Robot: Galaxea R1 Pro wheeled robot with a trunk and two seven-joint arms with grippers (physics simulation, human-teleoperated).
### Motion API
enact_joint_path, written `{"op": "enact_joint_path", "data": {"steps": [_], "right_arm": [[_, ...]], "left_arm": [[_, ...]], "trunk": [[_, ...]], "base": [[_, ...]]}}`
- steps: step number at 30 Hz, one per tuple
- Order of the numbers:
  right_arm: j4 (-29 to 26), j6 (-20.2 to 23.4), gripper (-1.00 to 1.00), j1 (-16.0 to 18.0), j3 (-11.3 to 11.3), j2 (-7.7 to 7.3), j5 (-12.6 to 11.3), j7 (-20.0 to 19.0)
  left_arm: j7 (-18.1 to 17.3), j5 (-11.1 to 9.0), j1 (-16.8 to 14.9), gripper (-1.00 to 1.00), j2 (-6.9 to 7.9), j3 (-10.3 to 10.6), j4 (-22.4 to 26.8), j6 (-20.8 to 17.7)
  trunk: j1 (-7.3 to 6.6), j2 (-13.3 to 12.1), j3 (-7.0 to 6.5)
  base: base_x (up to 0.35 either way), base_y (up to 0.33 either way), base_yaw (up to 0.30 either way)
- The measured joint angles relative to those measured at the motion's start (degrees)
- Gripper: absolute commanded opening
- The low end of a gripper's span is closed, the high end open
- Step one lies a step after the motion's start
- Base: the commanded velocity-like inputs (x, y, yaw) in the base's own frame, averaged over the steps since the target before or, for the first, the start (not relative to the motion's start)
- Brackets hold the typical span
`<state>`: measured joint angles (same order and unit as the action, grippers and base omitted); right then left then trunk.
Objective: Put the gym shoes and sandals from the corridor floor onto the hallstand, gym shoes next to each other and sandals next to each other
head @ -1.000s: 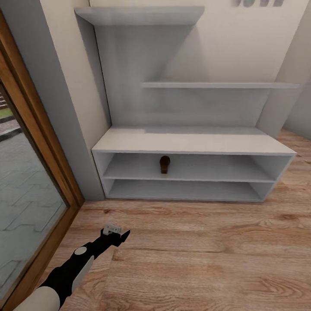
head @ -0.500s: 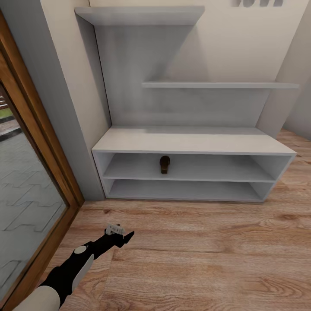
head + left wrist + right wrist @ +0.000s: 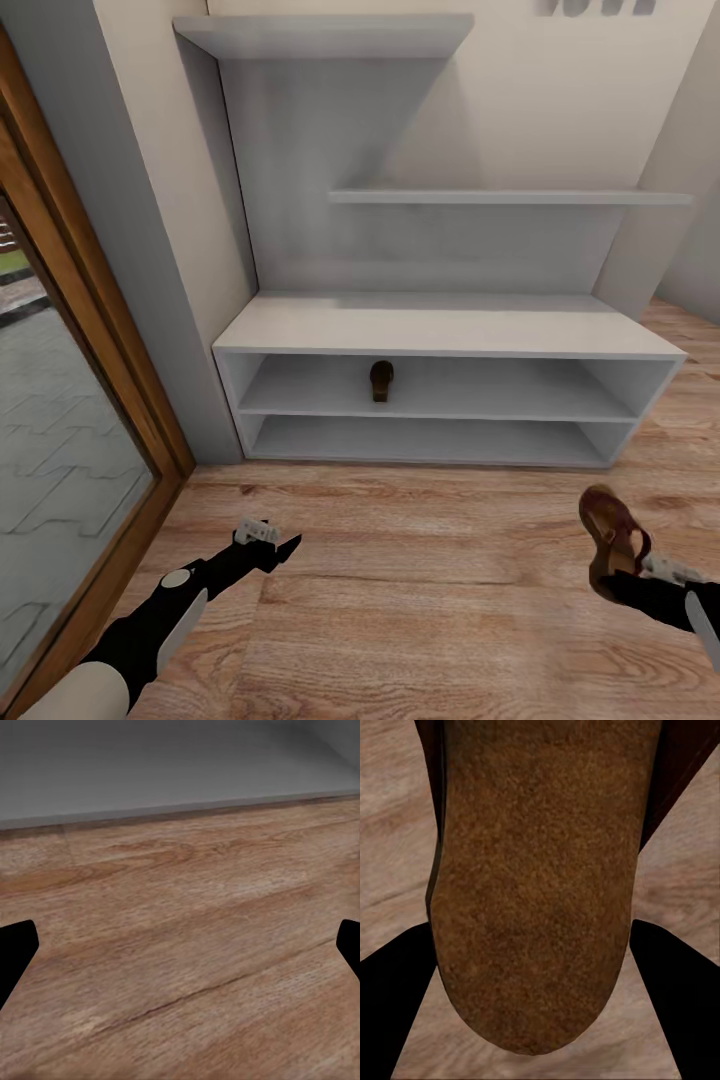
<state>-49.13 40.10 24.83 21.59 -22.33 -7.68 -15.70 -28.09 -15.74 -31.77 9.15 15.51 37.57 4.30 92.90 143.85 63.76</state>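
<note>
One sandal placed: a dark brown sandal (image 3: pixel 381 380) is seen on the upper shelf bay of the hallstand (image 3: pixel 450 338), near the bay's middle, heel end toward the viewer.
Second sandal: a matching sandal (image 3: pixel 611 535) is carried at about 4 o'clock in the head view, above the corridor floor (image 3: pixel 430 590); in the right wrist view its suede-like footbed (image 3: pixel 540 885) is seen between the two dark fingers.
Right jaws: the right gripper (image 3: pixel 640 578) is judged closed on this sandal at one end; the contact itself is hidden behind the shoe.
Left jaws: the left gripper (image 3: pixel 268 541) hangs at about 8 o'clock over bare floor; in the left wrist view its fingertips (image 3: pixel 15 952) are spread wide with nothing between them.
Handling: the sandal is judged light, with a fairly stiff flat sole and softer straps; a grip across the sole edge near the heel is advised, since the straps may flex and let it swing.
Gym shoes: none can be pointed out on the floor or rack.
Surroundings: a wood-framed glass door (image 3: pixel 60 400) stands at 9 o'clock, just beside the rack's left end; two stepped wall shelves rise above the surface.
Obstacles: the path to the shelf bay is open; the bay's low opening and the placed sandal are to be cleared.
</note>
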Motion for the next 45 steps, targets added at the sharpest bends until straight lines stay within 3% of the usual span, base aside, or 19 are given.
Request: {"op": "enact_joint_path", "data": {"steps": [2,5,6,9,10,11,12,13,14,16,17,21,27,45], "right_arm": [[-0.94,4.12,-1.0,-0.02,-3.59,2.12,1.56,-0.12],[-1.45,6.76,-1.0,0.0,-8.33,6.21,3.25,-0.14],[-1.48,6.96,-1.0,-0.01,-8.79,7.02,3.8,-0.03],[-1.53,8.59,-1.0,0.01,-10.13,11.61,5.08,0.01],[-1.52,9.74,-1.0,0.14,-10.45,14.62,8.14,0.12],[-1.53,10.16,-1.0,0.21,-10.54,15.79,7.79,0.2],[-1.52,10.4,-1.0,0.38,-10.59,18.43,13.16,0.48],[-1.52,10.78,-1.0,0.42,-10.68,19.67,12.78,0.49],[-1.52,10.78,-1.0,0.59,-10.67,21.43,17.38,0.52],[-1.52,11.11,-1.0,1.75,-10.79,23.74,22.31,0.57],[-1.51,11.84,-1.0,3.54,-10.77,25.15,26.49,0.53],[-1.52,14.11,-1.0,8.23,-10.75,26.49,31.09,0.58],[-1.52,14.75,-1.0,14.28,-10.76,26.77,32.12,0.59],[-1.57,13.87,-1.0,15.03,-10.75,26.9,32.19,0.75]], "left_arm": [[0.0,0.0,-0.01,1.0,0.0,0.01,-0.01,0.0],[0.0,-0.01,-0.01,1.0,0.01,0.06,-0.04,0.01],[0.0,0.0,0.02,1.0,0.01,0.06,-0.02,0.0],[0.0,-0.05,0.01,1.0,0.0,0.04,-0.02,0.0],[0.0,-0.04,0.0,1.0,0.02,0.02,-0.01,0.0],[0.0,-0.05,-0.01,1.0,0.03,0.02,-0.01,0.0],[0.0,-0.05,0.0,1.0,0.02,0.01,0.0,0.0],[0.0,-0.04,-0.01,1.0,0.01,0.04,-0.01,0.0],[0.0,-0.03,0.01,1.0,0.01,0.04,0.0,0.0],[0.0,-0.03,0.0,1.0,0.01,0.05,0.0,0.0],[0.0,-0.05,0.0,1.0,0.0,0.06,-0.02,0.0],[0.0,-0.08,0.03,1.0,0.0,0.07,-0.01,0.0],[0.0,-0.08,0.05,1.0,0.0,0.07,0.0,-0.01],[0.0,-0.08,0.07,1.0,-0.07,0.16,-0.01,-0.01]], "trunk": [[0.0,0.0,0.0],[0.0,0.0,0.0],[0.0,0.0,0.0],[0.0,0.0,0.0],[0.0,0.0,0.0],[0.0,0.0,0.0],[0.0,0.0,0.0],[0.0,0.0,0.0],[0.0,0.0,0.0],[0.0,0.0,0.0],[0.0,0.0,-0.01],[0.0,0.0,-0.01],[0.0,0.0,0.0],[0.0,0.0,0.0]], "base": [[0.0,0.0,0.0],[0.0,0.0,0.0],[0.0,0.0,0.0],[0.0,0.0,0.0],[0.0,0.0,0.0],[0.0,0.0,0.0],[0.0,0.0,0.0],[0.0,0.0,0.0],[0.0,0.0,0.0],[0.0,0.0,0.0],[0.0,0.0,0.0],[0.0,0.0,0.0],[0.0,0.0,0.0],[0.0,0.0,0.0]]}}
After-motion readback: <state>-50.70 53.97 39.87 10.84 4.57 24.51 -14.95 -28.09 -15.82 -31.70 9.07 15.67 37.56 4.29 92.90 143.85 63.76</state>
